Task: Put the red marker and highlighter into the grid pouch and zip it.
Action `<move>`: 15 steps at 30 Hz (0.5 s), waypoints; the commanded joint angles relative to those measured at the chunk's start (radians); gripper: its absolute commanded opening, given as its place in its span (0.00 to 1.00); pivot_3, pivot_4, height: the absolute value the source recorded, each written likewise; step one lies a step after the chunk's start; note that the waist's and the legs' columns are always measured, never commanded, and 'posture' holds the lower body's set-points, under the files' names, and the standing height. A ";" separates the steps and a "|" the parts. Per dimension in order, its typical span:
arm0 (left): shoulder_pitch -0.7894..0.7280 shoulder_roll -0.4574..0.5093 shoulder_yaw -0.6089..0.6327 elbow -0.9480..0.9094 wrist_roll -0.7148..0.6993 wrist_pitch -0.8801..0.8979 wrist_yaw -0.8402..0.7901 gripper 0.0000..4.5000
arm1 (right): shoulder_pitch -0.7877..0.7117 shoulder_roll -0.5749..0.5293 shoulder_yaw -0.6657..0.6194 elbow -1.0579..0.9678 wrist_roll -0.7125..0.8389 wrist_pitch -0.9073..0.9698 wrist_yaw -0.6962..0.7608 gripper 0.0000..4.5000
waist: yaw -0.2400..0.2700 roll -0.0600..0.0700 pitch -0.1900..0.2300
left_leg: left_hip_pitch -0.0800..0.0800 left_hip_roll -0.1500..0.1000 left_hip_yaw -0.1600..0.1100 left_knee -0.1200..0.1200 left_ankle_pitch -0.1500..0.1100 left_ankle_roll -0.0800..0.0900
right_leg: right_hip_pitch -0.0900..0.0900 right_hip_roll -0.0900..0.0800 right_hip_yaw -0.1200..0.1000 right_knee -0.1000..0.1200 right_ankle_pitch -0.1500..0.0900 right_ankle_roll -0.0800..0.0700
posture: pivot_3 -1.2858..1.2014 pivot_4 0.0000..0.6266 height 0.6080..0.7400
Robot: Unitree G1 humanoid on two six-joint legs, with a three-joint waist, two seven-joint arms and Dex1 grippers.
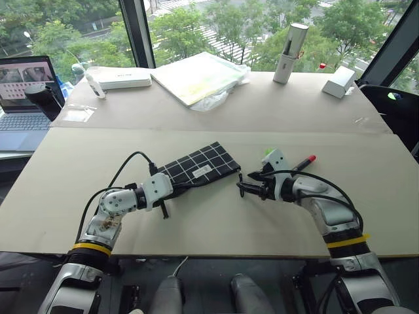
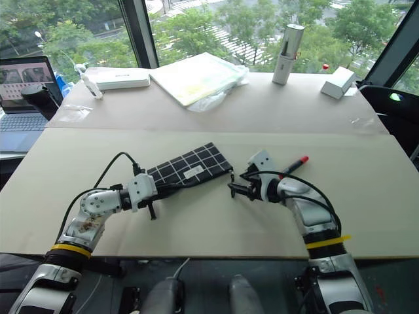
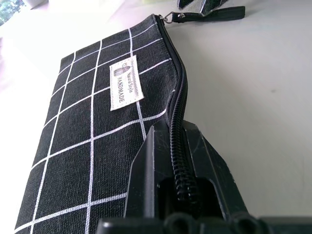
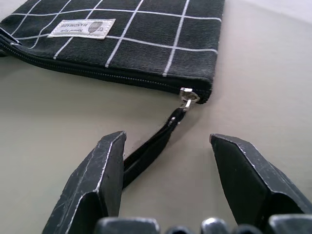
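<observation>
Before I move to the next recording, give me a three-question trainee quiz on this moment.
1. True or false: the left gripper is shut on the zipper edge of the pouch.
2. Where does the marker lie? A) inside the pouch B) on the table beyond the right arm C) in the right gripper
3. Fill in: the right gripper is open, and the ___ lies between its fingers.

Key: 1 true. 2 B; its red cap shows past the right wrist, outside the pouch. 3 zipper strap, which lies against one finger, not gripped; its slider sits at the pouch's corner.
</observation>
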 commanded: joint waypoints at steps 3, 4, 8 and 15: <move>-0.001 -0.018 0.009 -0.052 -0.015 0.021 0.018 0.00 | -0.030 0.011 0.006 0.015 -0.015 -0.008 -0.015 0.68 | 0.001 0.000 0.000 | 0.000 0.000 0.000 0.000 0.000 0.000 | 0.000 0.000 0.000 0.000 0.000 0.000 | 0.52 0.24 0.98; -0.001 -0.022 0.011 -0.057 -0.018 0.027 0.019 0.00 | -0.031 0.011 0.008 0.020 -0.019 -0.010 -0.016 0.68 | 0.001 0.000 0.000 | 0.000 0.000 0.000 0.000 0.000 0.000 | 0.000 0.000 0.000 0.000 0.000 0.000 | 0.52 0.24 0.98; -0.001 -0.029 0.013 -0.077 -0.021 0.048 0.024 0.00 | -0.036 0.007 0.013 0.036 -0.036 -0.021 -0.013 0.54 | 0.000 0.000 0.000 | 0.000 0.000 0.000 0.000 0.000 0.000 | 0.000 0.000 0.000 0.000 0.000 0.000 | 0.52 0.24 0.98; 0.002 -0.029 0.015 -0.087 -0.017 0.062 0.034 0.00 | -0.057 0.005 0.024 0.046 -0.036 -0.049 0.028 0.01 | 0.000 0.000 0.000 | 0.000 0.000 0.000 0.000 0.000 0.000 | 0.000 0.000 0.000 0.000 0.000 0.000 | 0.52 0.24 0.98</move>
